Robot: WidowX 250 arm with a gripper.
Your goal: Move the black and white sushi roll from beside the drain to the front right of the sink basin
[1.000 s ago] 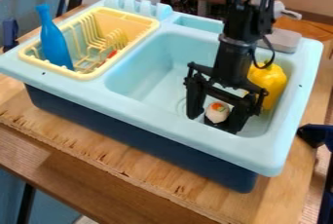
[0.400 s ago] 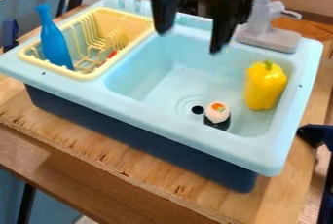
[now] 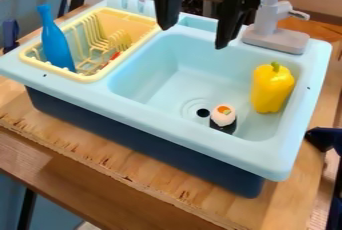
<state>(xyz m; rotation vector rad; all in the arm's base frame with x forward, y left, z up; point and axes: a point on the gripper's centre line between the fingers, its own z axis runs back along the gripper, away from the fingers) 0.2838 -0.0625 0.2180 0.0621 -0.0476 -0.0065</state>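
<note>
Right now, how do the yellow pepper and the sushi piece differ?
The pepper is plain yellow with a green stem; the sushi piece is white and black with an orange-green top. The pepper is clearly larger than the sushi. Both lie in the sink basin.

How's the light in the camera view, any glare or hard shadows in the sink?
Camera view: soft, fairly even light in the pale blue sink, no hard shadow beside the toy sushi, no glare hiding the yellow pepper; also in the camera view, the black gripper is dark with little surface detail, cut off by the top edge.
</note>
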